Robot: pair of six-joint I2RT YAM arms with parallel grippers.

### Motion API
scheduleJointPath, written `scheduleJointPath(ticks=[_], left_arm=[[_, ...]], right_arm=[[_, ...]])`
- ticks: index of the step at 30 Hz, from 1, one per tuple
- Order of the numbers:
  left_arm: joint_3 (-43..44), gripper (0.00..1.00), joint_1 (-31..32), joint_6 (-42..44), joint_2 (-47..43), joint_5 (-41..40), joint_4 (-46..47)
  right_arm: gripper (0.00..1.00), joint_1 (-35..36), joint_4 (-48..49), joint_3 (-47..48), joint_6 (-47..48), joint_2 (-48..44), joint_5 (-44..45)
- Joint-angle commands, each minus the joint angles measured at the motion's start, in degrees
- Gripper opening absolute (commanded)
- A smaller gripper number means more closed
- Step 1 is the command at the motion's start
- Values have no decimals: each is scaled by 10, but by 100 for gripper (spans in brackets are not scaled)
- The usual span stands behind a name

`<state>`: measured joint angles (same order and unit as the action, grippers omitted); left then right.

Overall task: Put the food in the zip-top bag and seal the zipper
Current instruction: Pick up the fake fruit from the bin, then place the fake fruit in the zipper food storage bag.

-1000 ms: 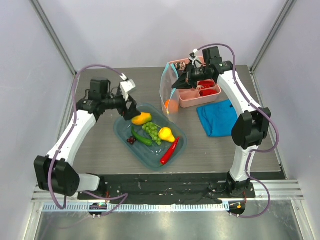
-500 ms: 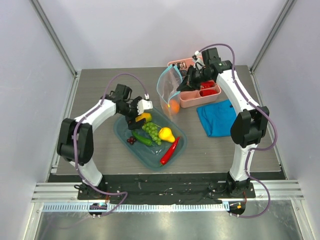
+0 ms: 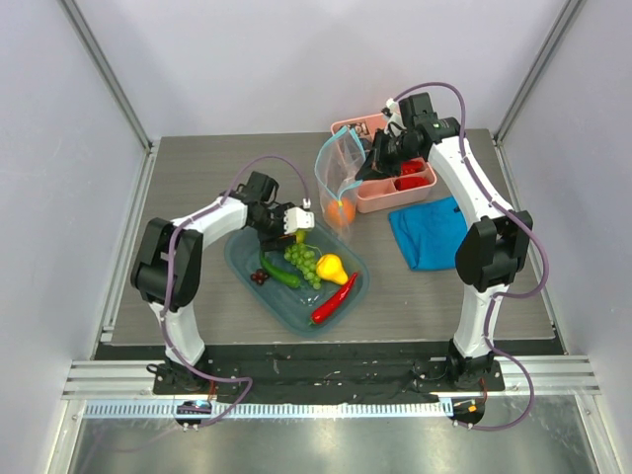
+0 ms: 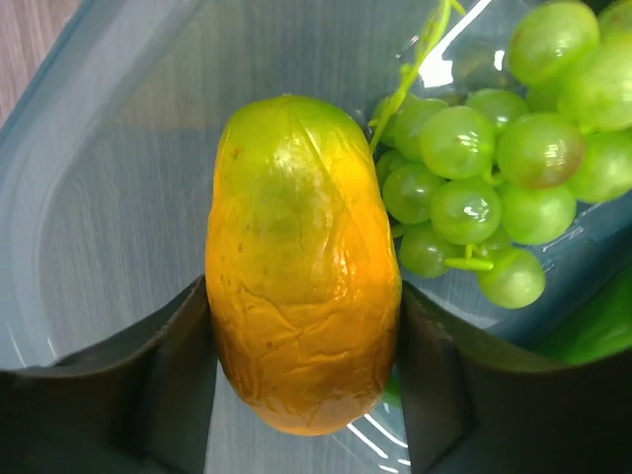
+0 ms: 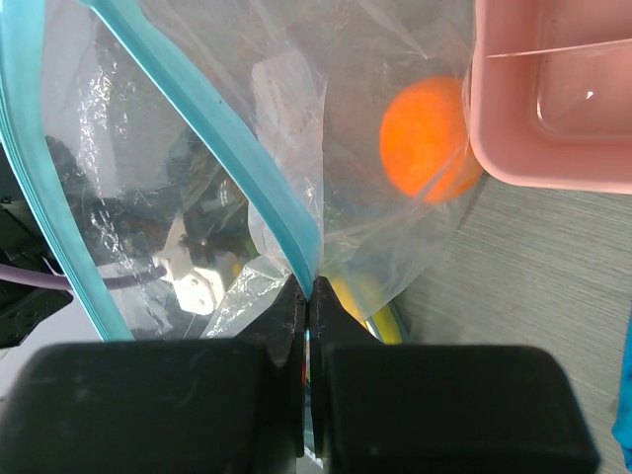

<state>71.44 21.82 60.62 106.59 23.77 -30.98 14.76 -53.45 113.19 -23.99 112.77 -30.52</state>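
Note:
My left gripper is down in the teal tray, shut on the yellow-orange mango, with a finger against each of its sides. Green grapes lie just right of the mango, and the cucumber lies beyond them. In the top view the grapes, pear, red chili, cucumber and cherries lie in the tray. My right gripper is shut on the zipper and holds the clear bag upright with its mouth open. The orange sits inside the bag.
A pink divided box with red and dark items stands right behind the bag. A blue folded cloth lies at the right. The tray's wall curves close along the mango's left side.
My left arm has swung right and down into the tray, and its jaws now grip the mango. My right gripper has kept hold of the bag, shifting it slightly.

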Motion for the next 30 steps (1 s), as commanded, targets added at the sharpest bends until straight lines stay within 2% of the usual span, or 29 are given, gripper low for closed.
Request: scheduleJointPath(ticks=[1,2,6,10,13,17,23,27,28,29,30], left_arm=[[16,48,-3,-23,-37,12,15],[20,41,-5,-40,-58,15,-3],[69,34,-13,-100,-122,57,-47],[142,35,-14,-220,-175,161,-51],[209,39,13,-366,-179,176,8],[277,43,74,-462,-148,130,65],[320,45,108,-601,-74,29,132],[317,53,108,-644,-44,-15,145],[316,56,108,-645,-42,-22,145],[315,65,108,-649,-40,-28,147],[314,67,108,-650,-39,-32,147]], right_arm=[[1,2,0,19,14,-28,11],[1,1,0,19,14,-28,11],[1,2,1,28,10,-26,6],[1,2,2,32,10,-27,6],[1,4,4,34,7,-27,6],[1,9,4,48,6,-25,5],[1,12,4,55,15,-34,22],[1,11,0,54,25,-40,30],[1,12,-2,52,26,-43,31],[1,11,-2,51,29,-44,32],[1,11,-2,51,31,-44,33]])
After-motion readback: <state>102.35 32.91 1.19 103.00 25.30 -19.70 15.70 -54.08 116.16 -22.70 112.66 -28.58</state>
